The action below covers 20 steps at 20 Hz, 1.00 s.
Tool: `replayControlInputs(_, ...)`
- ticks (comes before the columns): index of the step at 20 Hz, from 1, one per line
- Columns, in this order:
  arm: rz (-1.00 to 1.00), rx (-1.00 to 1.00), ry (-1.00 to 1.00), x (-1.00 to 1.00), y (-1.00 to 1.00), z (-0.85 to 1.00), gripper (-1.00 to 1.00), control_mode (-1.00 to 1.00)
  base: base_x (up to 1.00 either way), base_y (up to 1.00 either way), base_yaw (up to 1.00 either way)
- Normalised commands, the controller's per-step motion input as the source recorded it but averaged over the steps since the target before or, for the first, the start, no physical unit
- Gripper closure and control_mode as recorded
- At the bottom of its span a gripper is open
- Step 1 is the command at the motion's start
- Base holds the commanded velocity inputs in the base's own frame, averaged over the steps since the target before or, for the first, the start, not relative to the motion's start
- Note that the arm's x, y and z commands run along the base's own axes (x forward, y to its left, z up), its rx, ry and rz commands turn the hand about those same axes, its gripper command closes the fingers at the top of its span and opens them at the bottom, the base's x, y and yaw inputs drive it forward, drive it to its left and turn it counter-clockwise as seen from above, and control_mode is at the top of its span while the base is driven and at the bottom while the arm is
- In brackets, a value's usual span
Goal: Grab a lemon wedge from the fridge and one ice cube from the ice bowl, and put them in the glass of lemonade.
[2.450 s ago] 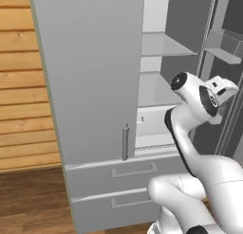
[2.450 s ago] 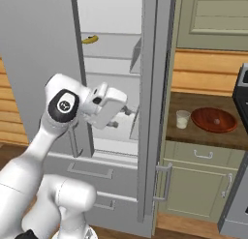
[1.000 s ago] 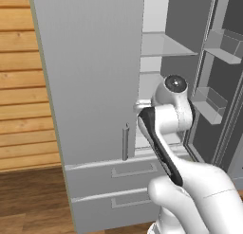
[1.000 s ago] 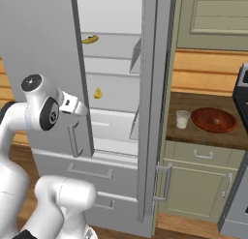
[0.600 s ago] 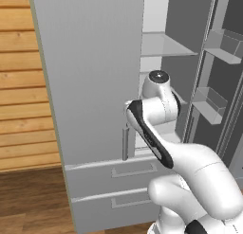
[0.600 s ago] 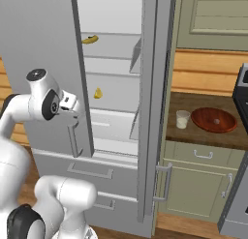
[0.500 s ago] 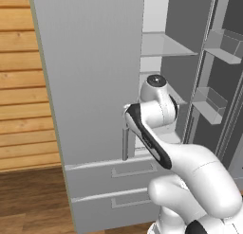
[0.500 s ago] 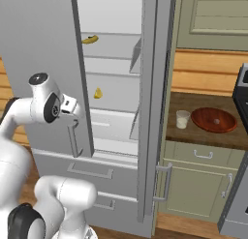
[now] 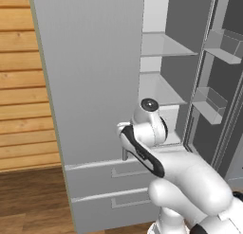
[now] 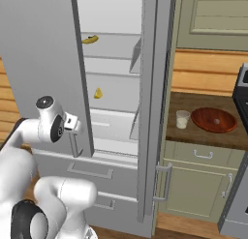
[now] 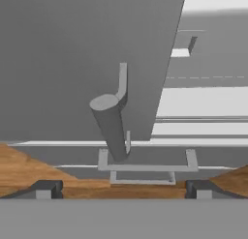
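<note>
The grey fridge [image 10: 43,54] stands with only its right door swung out. Inside, the small yellow lemon wedge [image 10: 98,93] lies on a middle shelf. On the counter to the right, the glass of lemonade [image 10: 182,119] stands just left of the reddish-brown ice bowl [image 10: 213,119]. My gripper [image 11: 123,188] is open at the left door's outer face, its fingertips [image 11: 47,188] spread wide and nothing between them. The door's bar handle [image 11: 110,126] hangs just ahead of it, untouched. From the right base, my gripper [image 10: 76,128] sits by the door's lower edge, above the handle [image 10: 73,147].
A banana [image 10: 89,39] lies on the top shelf. The open right door [image 9: 216,91] carries shelf bins. Drawers [image 9: 114,174] with bar pulls sit below the doors. Beige cabinets [image 10: 193,185] stand under the counter, and wood-plank wall [image 9: 23,86] is to the left.
The arm has swung out of the fridge interior, leftward round the left door's edge, and the hand has sunk lower along the door face by the handle. The jaws stay open.
</note>
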Motion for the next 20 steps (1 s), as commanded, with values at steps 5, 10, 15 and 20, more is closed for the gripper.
replayControlInputs(5, 0.03, 0.0, 0.0, 0.37, 0.17, -0.11, -1.0, -1.0, 0.0, 0.0, 0.0)
replayControlInputs(10, 0.01, 0.0, 0.0, 0.44, 0.0, -0.16, -1.0, -1.0, 0.0, 0.0, 0.0)
replayControlInputs(15, 0.01, 0.0, 0.0, 0.1, 0.05, -0.32, -1.0, -1.0, 0.0, 0.0, 0.0)
replayControlInputs(20, 0.0, 0.0, 0.0, 0.09, 0.08, -0.22, -1.0, -1.0, 0.0, 0.0, 0.0)
